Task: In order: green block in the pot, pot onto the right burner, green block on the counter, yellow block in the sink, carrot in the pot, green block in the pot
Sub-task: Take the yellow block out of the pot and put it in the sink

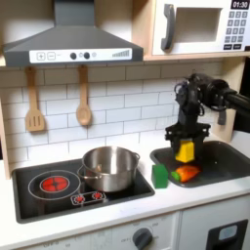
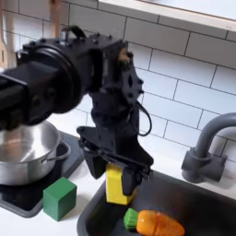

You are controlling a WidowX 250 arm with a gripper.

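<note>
My gripper (image 1: 186, 148) (image 2: 116, 178) hangs over the left part of the sink (image 1: 223, 161) (image 2: 194, 205), shut on the yellow block (image 1: 186, 151) (image 2: 117, 184), which is held above the basin floor. The orange carrot (image 1: 186, 174) (image 2: 154, 223) lies in the sink below it, green end towards the left in both exterior views. On the counter (image 1: 146, 203) by the sink's left rim stands the green block (image 1: 160, 175) (image 2: 59, 197). The steel pot (image 1: 108, 168) (image 2: 26, 152) sits on the right burner of the stovetop; its inside looks empty.
The black stovetop (image 1: 59, 187) has a red-ringed left burner. A dark faucet (image 2: 207, 147) stands at the sink's back. Two wooden utensils (image 1: 83, 103) hang on the tiled wall under the range hood. A microwave (image 1: 200, 27) sits high on the first exterior view's right.
</note>
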